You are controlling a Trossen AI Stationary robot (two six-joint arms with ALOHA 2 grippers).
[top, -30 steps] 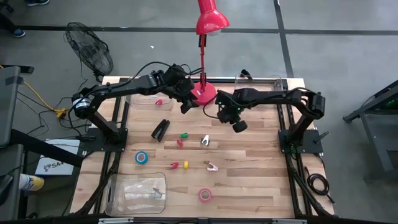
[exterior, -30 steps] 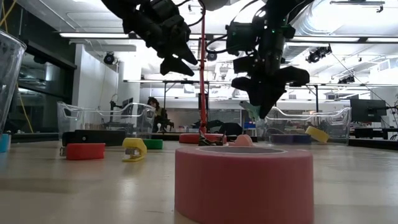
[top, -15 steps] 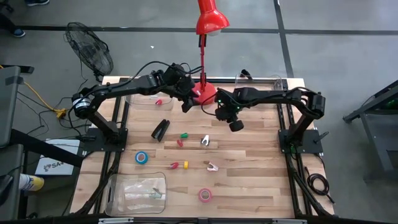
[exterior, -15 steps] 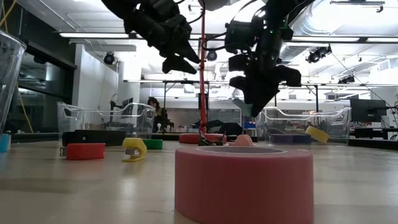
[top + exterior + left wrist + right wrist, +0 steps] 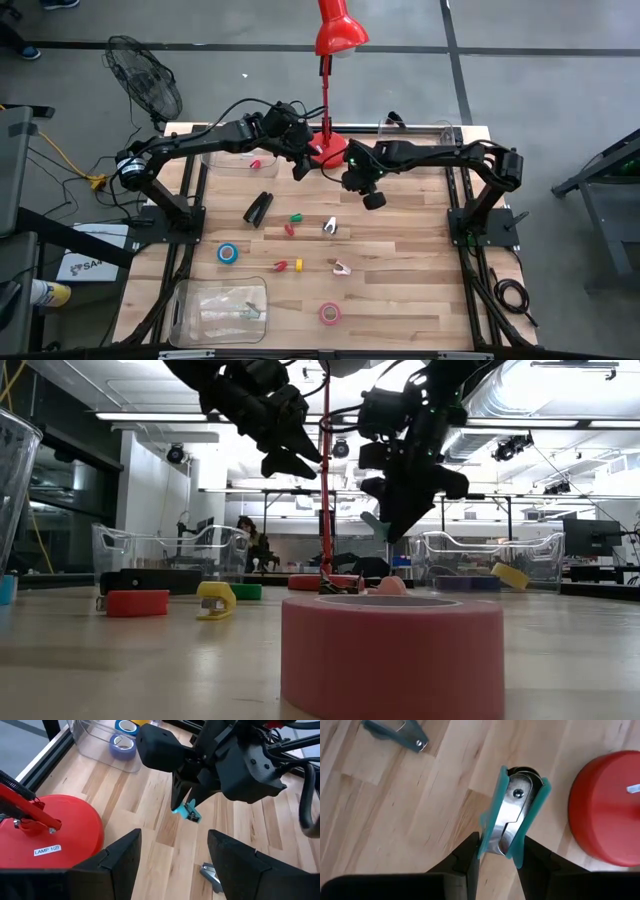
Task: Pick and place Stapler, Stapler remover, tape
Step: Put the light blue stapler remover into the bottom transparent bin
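Observation:
My right gripper (image 5: 388, 528) hangs above the table near the red lamp base (image 5: 331, 150), shut on a teal staple remover (image 5: 512, 815), which also shows in the left wrist view (image 5: 187, 812). My left gripper (image 5: 172, 862) is open and hovers by the lamp base's left side (image 5: 298, 168). The black stapler (image 5: 258, 208) lies flat on the table left of centre. A blue tape roll (image 5: 228, 253) and a pink tape roll (image 5: 329, 314) lie on the near half. Other tape rolls (image 5: 123, 745) sit in a clear bin. My right gripper pinches the teal staple remover between its two fingers (image 5: 470, 854), on the plastic sides at one end (image 5: 492, 845). The fingers come from above, pointing down. The remover is lifted clear and hangs below them, riveted end (image 5: 518, 793) lowest.
Small staple removers lie mid-table: green and red (image 5: 292, 222), white (image 5: 329, 226), red and yellow (image 5: 288, 265), pink (image 5: 341, 267). Clear bins stand at the far left (image 5: 235, 158), far right (image 5: 420, 135) and near left (image 5: 218, 308). The lamp pole (image 5: 325, 95) rises between the arms.
My right gripper has carried the teal staple remover toward the table's left, closer to the lamp base and my left gripper, rising slightly. It has stayed shut on the remover.

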